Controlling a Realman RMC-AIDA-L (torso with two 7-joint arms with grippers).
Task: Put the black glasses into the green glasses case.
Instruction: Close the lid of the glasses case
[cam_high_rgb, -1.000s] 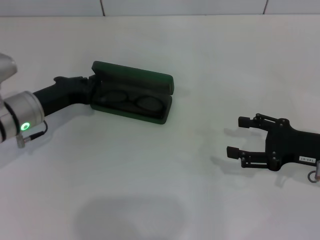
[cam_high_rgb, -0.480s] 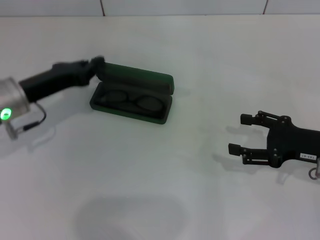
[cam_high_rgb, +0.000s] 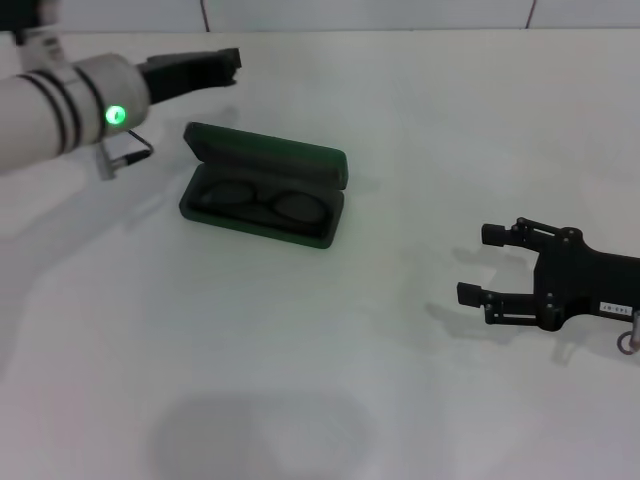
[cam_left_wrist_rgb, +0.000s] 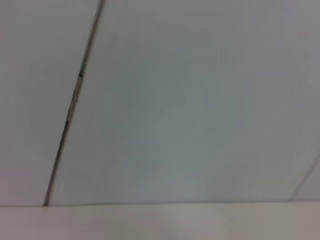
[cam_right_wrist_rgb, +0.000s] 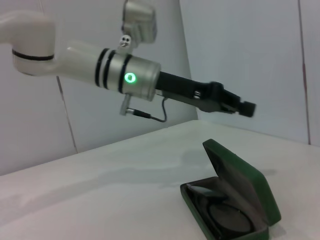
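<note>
Head view: black glasses (cam_high_rgb: 262, 203) lie inside the open green glasses case (cam_high_rgb: 264, 198); left claw (cam_high_rgb: 228, 59), spread unclear, hangs above; right claw (cam_high_rgb: 481, 265) hangs wide above the bench (cam_high_rgb: 330, 360).

A small white label (cam_high_rgb: 612, 309) is seen on the right gripper (cam_high_rgb: 485, 263), but its print cannot be read. No other text is found.
</note>
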